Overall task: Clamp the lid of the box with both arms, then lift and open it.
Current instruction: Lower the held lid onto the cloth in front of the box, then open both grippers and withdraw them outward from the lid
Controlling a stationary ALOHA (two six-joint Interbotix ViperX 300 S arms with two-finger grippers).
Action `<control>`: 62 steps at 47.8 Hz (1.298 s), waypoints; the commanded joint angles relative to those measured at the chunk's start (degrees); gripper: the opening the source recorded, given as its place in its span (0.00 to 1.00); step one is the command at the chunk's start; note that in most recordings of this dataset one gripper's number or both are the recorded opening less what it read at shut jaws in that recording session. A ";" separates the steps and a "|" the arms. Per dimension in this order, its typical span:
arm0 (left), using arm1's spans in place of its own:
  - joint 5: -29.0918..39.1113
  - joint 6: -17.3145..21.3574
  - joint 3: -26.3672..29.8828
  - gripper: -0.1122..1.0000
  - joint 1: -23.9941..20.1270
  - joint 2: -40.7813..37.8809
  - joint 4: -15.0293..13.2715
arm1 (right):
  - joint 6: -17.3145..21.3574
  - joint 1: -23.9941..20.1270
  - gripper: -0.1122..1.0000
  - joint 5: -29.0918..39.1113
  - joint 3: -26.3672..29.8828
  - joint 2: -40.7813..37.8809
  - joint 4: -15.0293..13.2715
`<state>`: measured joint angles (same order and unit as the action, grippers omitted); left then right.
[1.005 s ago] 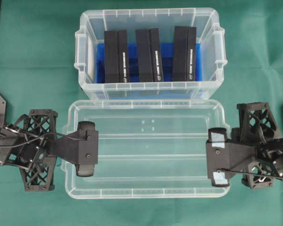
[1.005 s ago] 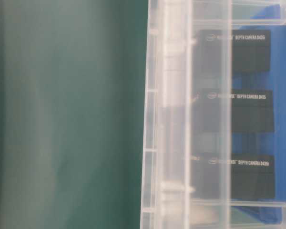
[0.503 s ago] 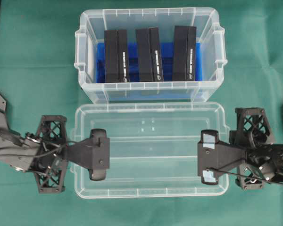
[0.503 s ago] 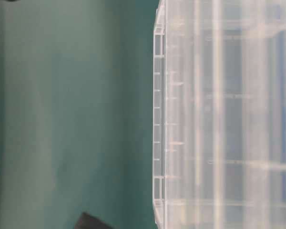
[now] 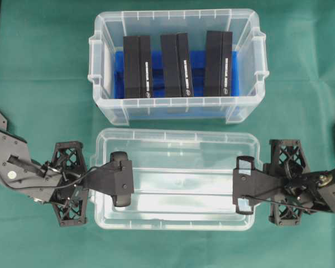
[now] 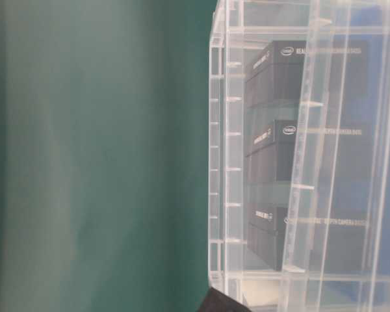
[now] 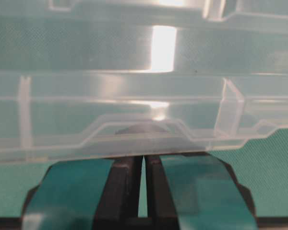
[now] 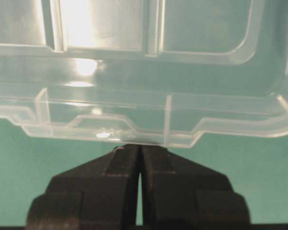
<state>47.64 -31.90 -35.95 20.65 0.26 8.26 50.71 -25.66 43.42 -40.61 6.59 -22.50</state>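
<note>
I have the lid point(image 5: 178, 178) clear of the box point(image 5: 176, 64), on the near side of it over the green mat point(image 5: 39, 67), so I judge the lift-and-open step nearly done. My left gripper point(image 5: 119, 187) and right gripper point(image 5: 243, 186) are each closed at an end of the lid, with nothing between the fingers. Next I lower it evenly, then release.
</note>
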 commanded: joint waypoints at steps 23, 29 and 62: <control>-4.57 -1.32 1.05 0.11 -2.46 -0.88 1.32 | 0.26 2.11 0.10 -4.83 1.41 0.53 -2.55; -4.13 -1.41 0.53 0.11 -2.29 -0.53 1.14 | 0.26 2.11 0.10 -4.57 1.23 0.62 -2.29; -4.13 -8.44 -9.84 0.11 1.49 8.53 0.97 | 0.97 0.53 0.10 -4.39 -7.56 9.93 -0.62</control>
<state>43.59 -39.99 -45.88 21.53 7.03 8.96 51.59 -24.79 39.29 -48.16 14.85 -23.20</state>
